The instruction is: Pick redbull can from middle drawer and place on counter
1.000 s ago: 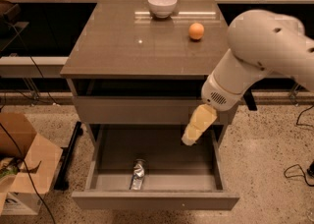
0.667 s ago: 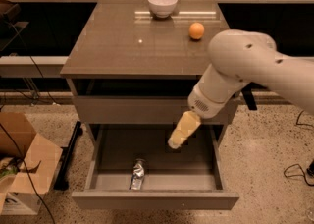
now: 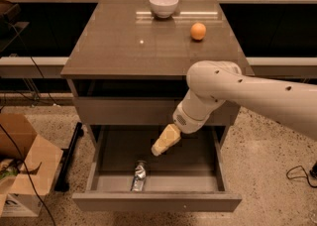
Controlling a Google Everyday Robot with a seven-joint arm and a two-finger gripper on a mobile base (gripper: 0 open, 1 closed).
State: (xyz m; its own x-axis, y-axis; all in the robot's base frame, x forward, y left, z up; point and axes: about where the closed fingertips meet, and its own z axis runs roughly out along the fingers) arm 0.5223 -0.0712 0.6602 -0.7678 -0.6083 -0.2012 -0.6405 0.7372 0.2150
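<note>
Hovering lower centre over the middle drawer (image 3: pixel 156 201), the gripper (image 3: pixel 157 149), state impossible to tell, sits up-right of the redbull can (image 3: pixel 139 176): likely light, slick, dentable, best pinched mid-body.

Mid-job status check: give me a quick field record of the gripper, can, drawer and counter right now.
gripper: over the open drawer, above and to the right of the can, not touching it
redbull can: on the drawer floor, close to the front panel, left of centre
middle drawer: pulled out
counter: holds a white bowl at the back and an orange to the right; no can on it
task status: can not yet grasped
</note>
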